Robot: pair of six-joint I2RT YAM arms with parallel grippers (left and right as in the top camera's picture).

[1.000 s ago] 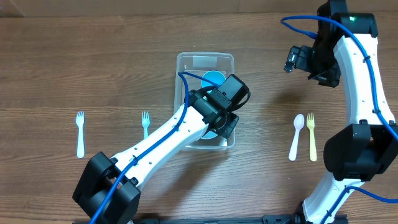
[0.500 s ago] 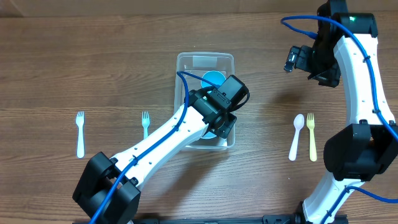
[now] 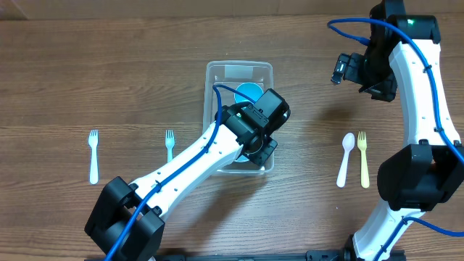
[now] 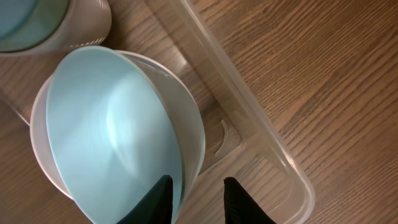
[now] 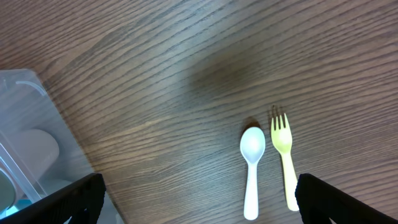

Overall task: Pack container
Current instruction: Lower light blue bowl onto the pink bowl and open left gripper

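Note:
The clear container [image 3: 239, 66] stands mid-table with a teal bowl [image 3: 248, 92] showing at its far end. My left gripper [image 3: 263, 147] reaches down into its near end. In the left wrist view a pale teal bowl [image 4: 106, 124] rests nested in a white bowl [image 4: 196, 127], beside the container wall [image 4: 249, 118]. The left gripper [image 4: 196, 186] is open a little, one finger over the teal bowl, the other outside both rims, with a gap showing. My right gripper [image 5: 199, 199] hangs wide open and empty high at the back right [image 3: 341, 69].
A white spoon [image 3: 346, 159] and a yellow fork [image 3: 362, 158] lie to the right of the container, also under the right wrist as spoon [image 5: 252, 162] and fork [image 5: 283, 152]. Two light blue forks [image 3: 93, 155] [image 3: 169, 143] lie on the left. A second teal bowl [image 4: 25, 25] sits farther in.
The left jaws have parted a little from being nearly shut on the nested bowls' rim. The left wrist has barely shifted. The right arm is still.

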